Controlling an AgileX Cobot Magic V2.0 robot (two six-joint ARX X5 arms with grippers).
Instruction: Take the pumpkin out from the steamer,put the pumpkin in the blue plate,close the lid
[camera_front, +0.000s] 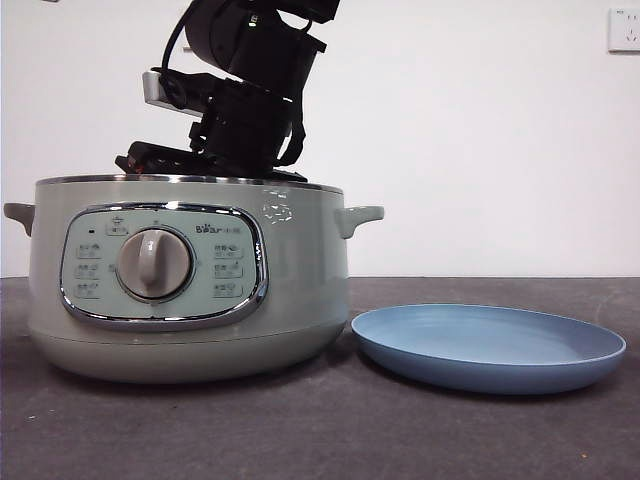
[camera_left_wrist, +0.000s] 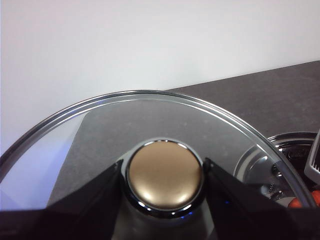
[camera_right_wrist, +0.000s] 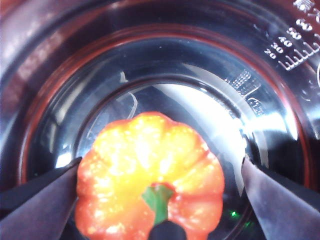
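One steamer (camera_front: 190, 290) beside one blue plate (camera_front: 488, 346); right hand (camera_right_wrist: 160, 175) spread around one pumpkin (camera_right_wrist: 150, 175), left hand (camera_left_wrist: 164, 175) clamping one lid (camera_left_wrist: 150, 120).

A plain white wall (camera_front: 480, 130) fills the far side of the scene, smooth and evenly lit, with no window or furniture against it. High at the far right of this wall sits a white electrical socket (camera_front: 624, 29), cut by the picture's edge. Below, the dark grey counter (camera_front: 330, 430) runs across the whole width, its matte surface finely speckled, meeting the wall in a straight level line. The light is soft and diffuse, casting only faint shadows on the counter.
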